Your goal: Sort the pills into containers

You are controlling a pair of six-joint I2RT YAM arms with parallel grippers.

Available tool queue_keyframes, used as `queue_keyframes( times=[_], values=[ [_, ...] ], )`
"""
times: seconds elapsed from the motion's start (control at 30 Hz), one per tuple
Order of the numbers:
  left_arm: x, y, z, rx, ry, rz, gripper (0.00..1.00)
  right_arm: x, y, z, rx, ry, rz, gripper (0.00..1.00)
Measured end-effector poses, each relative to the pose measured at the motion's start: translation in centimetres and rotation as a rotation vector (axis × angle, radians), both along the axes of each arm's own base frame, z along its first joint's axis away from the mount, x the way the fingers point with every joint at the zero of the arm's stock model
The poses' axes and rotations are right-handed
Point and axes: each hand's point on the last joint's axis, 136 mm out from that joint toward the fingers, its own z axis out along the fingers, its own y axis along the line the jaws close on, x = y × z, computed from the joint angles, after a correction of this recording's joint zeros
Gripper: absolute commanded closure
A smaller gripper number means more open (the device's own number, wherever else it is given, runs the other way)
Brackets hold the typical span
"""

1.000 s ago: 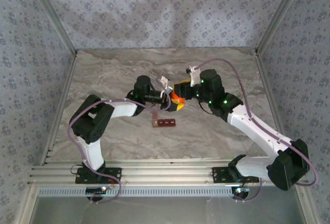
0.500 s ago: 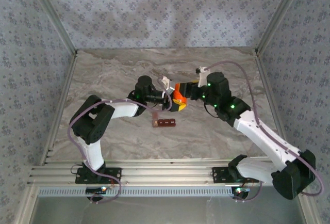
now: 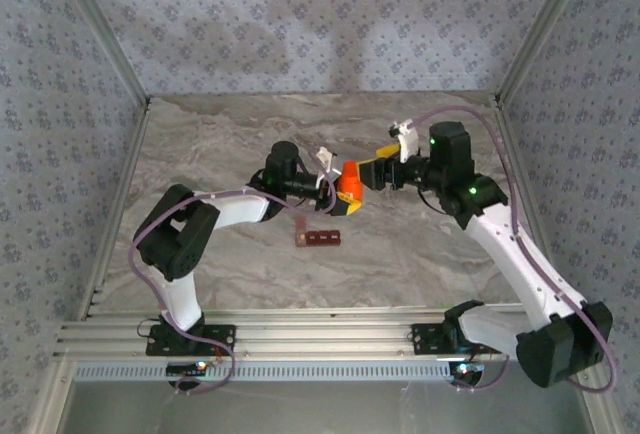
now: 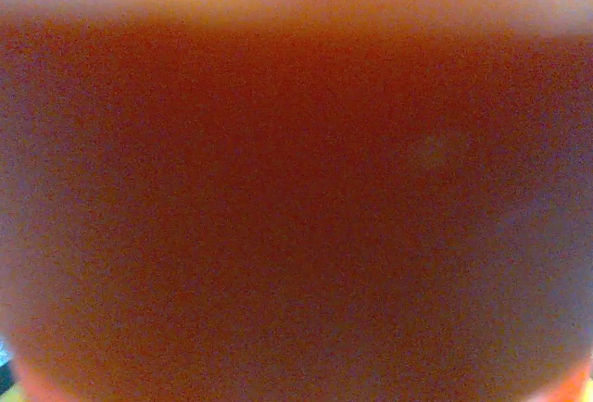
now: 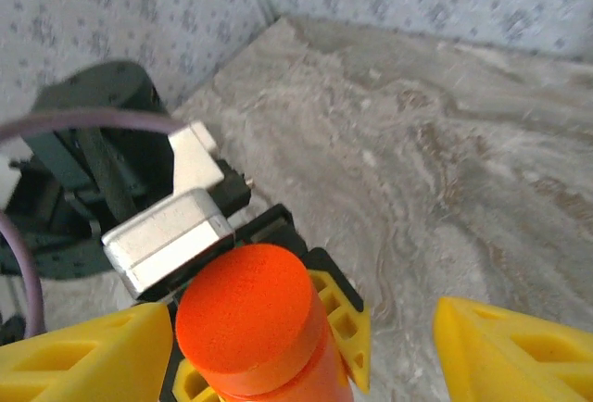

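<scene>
**Top external view.** The orange bottle [image 3: 349,184] is seen at the centre of the frame, raised off the desk [image 3: 230,134] and clamped in the jaws of the left gripper [image 3: 340,190]. The right gripper [image 3: 373,176] is placed just right of the bottle with its jaws parted and nothing in them. The containers [image 3: 318,239] lie flat on the desk below and slightly left of the bottle, apart from both grippers.

**Left wrist view.** The bottle is imaged as a blurred red-orange surface very close to the lens, which agrees with a firm grip on its body.

**Right wrist view.** The cap [image 5: 248,314] is seen at lower centre, apparently still on. The left gripper's yellow pads [image 5: 338,314] are pressed against the bottle just under the cap. The right gripper's own yellow fingers [image 5: 88,356] stand wide to either side of the cap, touching nothing.

**Step in hand, as judged: cap removal.** The open jaws are best centred over the cap and closed squarely on it. The bottle is to be kept upright and clamped during the twist, so that no pills are spilled before it is brought over the cells.
</scene>
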Motion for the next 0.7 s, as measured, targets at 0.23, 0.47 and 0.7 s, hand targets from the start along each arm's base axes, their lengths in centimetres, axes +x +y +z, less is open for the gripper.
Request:
queue_keyframes(
  times=[0.23, 0.47, 0.7],
  values=[
    [-0.2, -0.2, -0.1, 0.014, 0.001, -0.011, 1.00, -1.0, 1.7, -1.9, -0.048, 0.038, 0.108, 0.26],
    [-0.2, -0.4, 0.1, 0.011, -0.008, -0.015, 1.00, -1.2, 2.1, -2.1, -0.056, 0.034, 0.134, 0.31],
    [-0.4, -0.5, -0.1, 0.019, 0.000, -0.019, 1.00, -1.0, 2.6, -2.5, -0.067, 0.041, 0.146, 0.44]
  ],
)
